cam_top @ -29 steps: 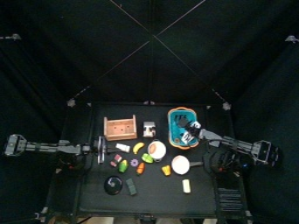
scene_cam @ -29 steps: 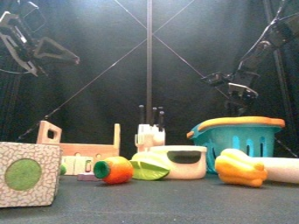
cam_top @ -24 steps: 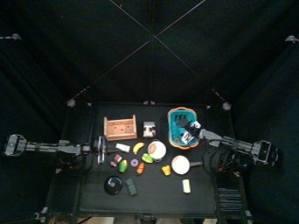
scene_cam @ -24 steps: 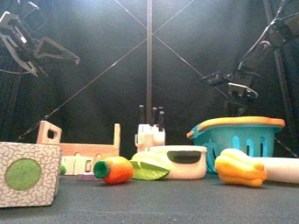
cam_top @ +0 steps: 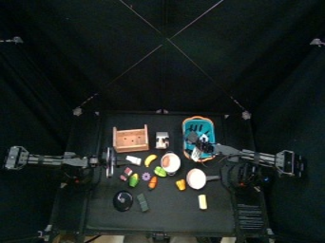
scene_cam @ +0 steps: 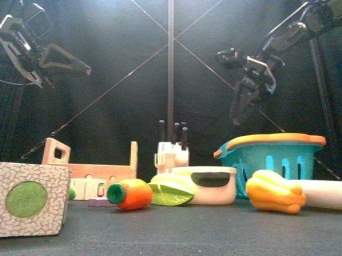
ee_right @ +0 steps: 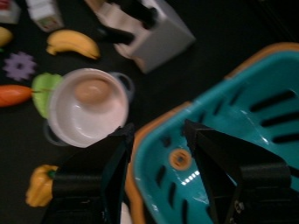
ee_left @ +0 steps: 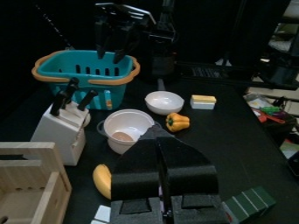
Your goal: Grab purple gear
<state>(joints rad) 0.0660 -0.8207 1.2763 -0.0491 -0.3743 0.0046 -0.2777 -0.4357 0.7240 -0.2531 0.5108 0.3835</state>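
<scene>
The purple gear point(ee_right: 20, 66) is a tiny toothed purple piece lying on the black table, seen in the right wrist view beside a carrot point(ee_right: 14, 94) and beyond a white bowl point(ee_right: 87, 105). My right gripper point(ee_right: 163, 175) is open and hangs over the orange rim of the teal basket point(ee_right: 233, 114), well apart from the gear. From the front, the right gripper point(scene_cam: 247, 85) hangs high above the basket point(scene_cam: 274, 155). My left gripper point(ee_left: 163, 179) is shut on nothing and hangs high at the table's left side point(cam_top: 99, 163).
A wooden box point(cam_top: 131, 140) and a white knife block point(cam_top: 162, 139) stand at the back of the table. Toy foods crowd the middle, including a banana point(ee_right: 73, 41) and a yellow pepper point(scene_cam: 274, 192). A green-dotted cube point(scene_cam: 30, 200) stands at the front left.
My right gripper has swung from over the basket to over its rim, toward the table's middle, and now points downward. The left arm has not moved.
</scene>
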